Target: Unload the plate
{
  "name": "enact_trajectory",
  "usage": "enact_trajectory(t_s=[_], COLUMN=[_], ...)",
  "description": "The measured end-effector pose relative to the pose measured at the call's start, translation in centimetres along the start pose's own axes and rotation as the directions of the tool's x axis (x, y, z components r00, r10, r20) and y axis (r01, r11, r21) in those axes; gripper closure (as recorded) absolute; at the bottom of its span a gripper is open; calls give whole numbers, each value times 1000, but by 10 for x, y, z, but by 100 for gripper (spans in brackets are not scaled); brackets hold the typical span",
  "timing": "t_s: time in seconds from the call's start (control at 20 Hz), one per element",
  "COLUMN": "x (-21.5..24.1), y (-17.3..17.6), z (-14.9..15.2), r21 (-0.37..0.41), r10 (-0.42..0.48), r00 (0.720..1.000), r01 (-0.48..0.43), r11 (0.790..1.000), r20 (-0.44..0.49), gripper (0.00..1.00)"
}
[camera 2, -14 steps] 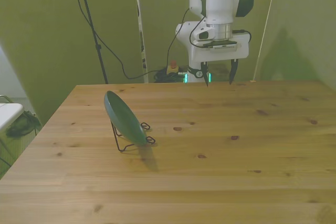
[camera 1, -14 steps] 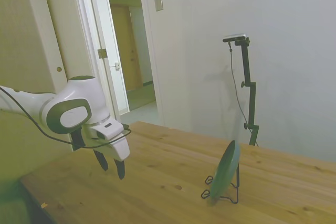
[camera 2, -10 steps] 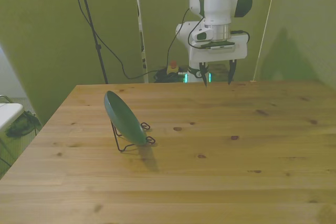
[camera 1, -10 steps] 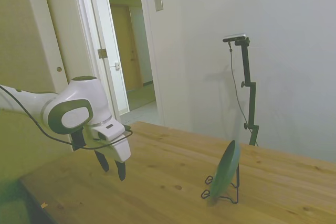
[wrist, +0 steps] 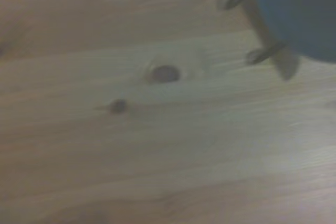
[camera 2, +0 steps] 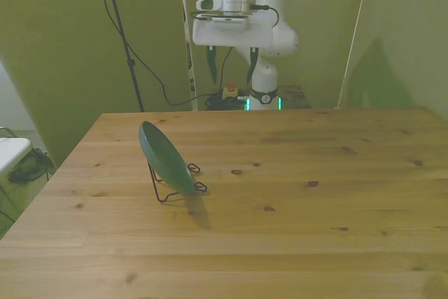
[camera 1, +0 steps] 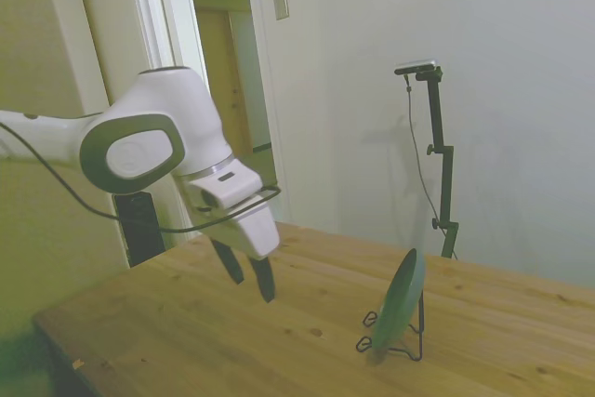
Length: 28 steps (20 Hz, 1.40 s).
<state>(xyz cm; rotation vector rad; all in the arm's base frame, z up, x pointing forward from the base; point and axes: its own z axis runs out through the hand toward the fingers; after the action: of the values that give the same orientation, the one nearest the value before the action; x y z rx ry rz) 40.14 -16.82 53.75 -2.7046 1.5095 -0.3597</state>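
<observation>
The teal-green plate (camera 1: 398,301) (camera 2: 165,156) stands tilted on edge in a thin black wire stand (camera 1: 394,348) (camera 2: 177,188) on the wooden table (camera 2: 294,201). In the wrist view a blurred part of the plate (wrist: 302,11) and the stand's loops (wrist: 260,55) show. My gripper (camera 1: 249,276) (camera 2: 232,69) hangs open and empty in the air above the table's far side, well short of the plate and higher than it.
An open doorway (camera 1: 228,90) lies behind the arm in the side view. Cables (camera 2: 150,68) hang beyond the table's far edge in the front view.
My arm has risen and swung toward the plate's side of the table, moving to the front view's left. The plate has not moved.
</observation>
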Motion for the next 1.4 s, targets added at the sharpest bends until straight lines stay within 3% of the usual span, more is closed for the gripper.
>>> enact_trajectory(t_s=[0.35,0.45,0.6,1.05,1.4], x=[100,111,111,151,175], y=[-35,-58,-59,-68,-52], z=[-16,-17,-14,18,48], r21=[-1,-9,-26,-244,-247], r10=[10,-14,-22,-92,-149], r00=[999,999,999,980,955], r01=[-11,13,21,48,85], r11=[1000,1000,999,969,965], r20=[-51,-45,-48,-174,-256], gripper=[0,0,0,0,0])
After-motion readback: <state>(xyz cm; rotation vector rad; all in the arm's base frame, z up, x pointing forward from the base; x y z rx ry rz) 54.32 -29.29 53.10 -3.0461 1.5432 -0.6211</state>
